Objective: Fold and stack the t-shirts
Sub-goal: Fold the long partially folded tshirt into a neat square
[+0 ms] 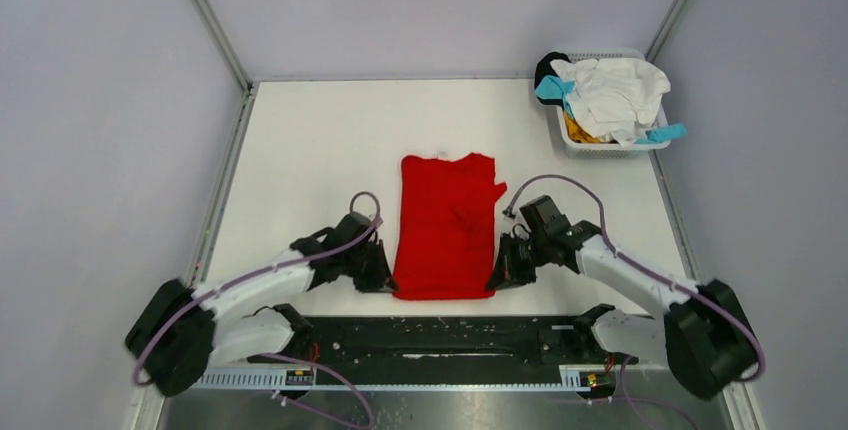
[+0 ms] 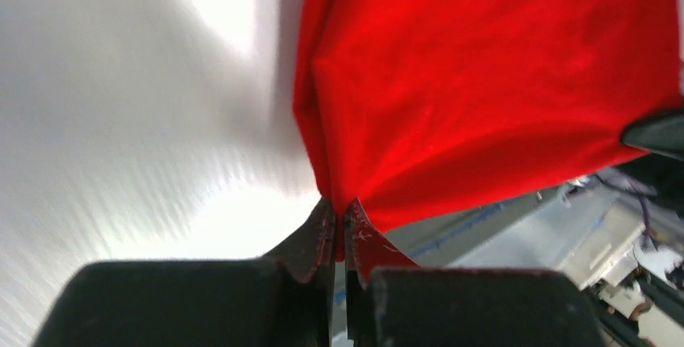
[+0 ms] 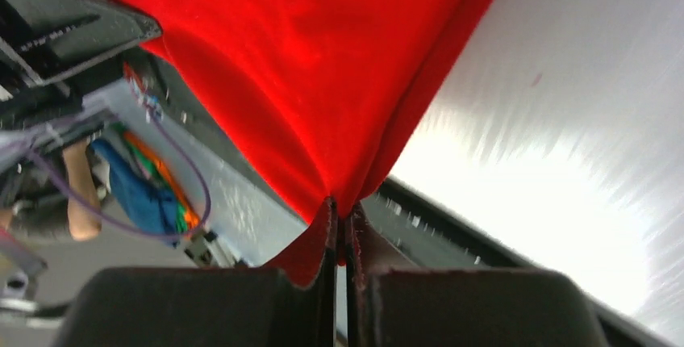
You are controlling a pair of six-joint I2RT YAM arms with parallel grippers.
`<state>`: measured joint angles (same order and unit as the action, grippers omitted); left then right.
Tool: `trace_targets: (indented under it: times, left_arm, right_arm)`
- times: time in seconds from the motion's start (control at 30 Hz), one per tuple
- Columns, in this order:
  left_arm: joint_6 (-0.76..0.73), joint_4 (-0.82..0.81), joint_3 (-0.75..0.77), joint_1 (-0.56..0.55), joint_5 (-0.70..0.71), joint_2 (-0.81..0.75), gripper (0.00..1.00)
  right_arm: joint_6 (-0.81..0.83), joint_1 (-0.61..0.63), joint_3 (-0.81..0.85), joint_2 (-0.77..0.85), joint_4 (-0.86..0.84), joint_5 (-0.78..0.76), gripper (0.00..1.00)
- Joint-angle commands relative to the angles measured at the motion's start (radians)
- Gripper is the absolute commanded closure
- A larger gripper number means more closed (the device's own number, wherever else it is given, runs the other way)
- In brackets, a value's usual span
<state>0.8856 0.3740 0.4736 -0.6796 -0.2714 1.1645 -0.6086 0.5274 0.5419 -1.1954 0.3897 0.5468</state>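
Note:
The red t-shirt (image 1: pixel 447 222) lies folded lengthwise into a narrow strip in the middle of the table. My left gripper (image 1: pixel 386 278) is shut on its near left corner; the left wrist view shows the red cloth (image 2: pixel 484 81) pinched between the jaws of my left gripper (image 2: pixel 340 218). My right gripper (image 1: pixel 497 278) is shut on the near right corner; the right wrist view shows the cloth (image 3: pixel 306 64) pulled taut from my right gripper (image 3: pixel 342 216). The near hem is lifted a little. White (image 1: pixel 620 90), teal (image 1: pixel 665 134), orange (image 1: pixel 578 132) and black (image 1: pixel 548 65) shirts sit bundled in the basket.
The white lattice basket (image 1: pixel 608 148) stands at the far right corner of the table. Metal frame posts rise at the far left (image 1: pixel 210 20) and far right (image 1: pixel 680 0). The black mounting rail (image 1: pixel 450 335) runs along the near edge.

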Motion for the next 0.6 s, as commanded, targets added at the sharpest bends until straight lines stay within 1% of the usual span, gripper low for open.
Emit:
trace_targets:
  times: [0.0,0.07,0.17,0.27,0.37,0.43,0.5,0.57]
  left_arm:
    - [0.083,0.090,-0.032,-0.086,-0.045,-0.254,1.00]
    - [0.075,0.087,-0.001,-0.107,-0.061,-0.339,1.00]
    - [0.027,0.125,0.088,-0.107,-0.017,-0.390,1.00]
    - [-0.030,0.183,0.197,-0.106,0.075,-0.346,1.00]
    - [-0.067,0.219,0.290,-0.089,0.164,-0.272,1.00]
    - [-0.079,0.207,0.337,-0.059,0.212,-0.222,1.00]
    - [-0.077,0.168,0.379,-0.014,0.221,-0.169,1.00]
    - [-0.089,0.148,0.446,0.025,0.207,-0.099,1.00]
  right_arm:
    - [0.054,0.029,-0.019,0.168,0.267,0.190,1.00]
    - [0.063,0.029,0.010,0.221,0.301,0.235,1.00]
    - [0.056,0.026,0.072,0.279,0.307,0.207,1.00]
    - [0.062,-0.001,0.151,0.275,0.297,0.198,1.00]
    - [0.068,-0.073,0.194,0.240,0.267,0.205,1.00]
    - [0.070,-0.126,0.212,0.209,0.236,0.201,1.00]
    - [0.078,-0.170,0.233,0.168,0.209,0.206,1.00]
    - [0.106,-0.204,0.267,0.117,0.221,0.210,1.00]
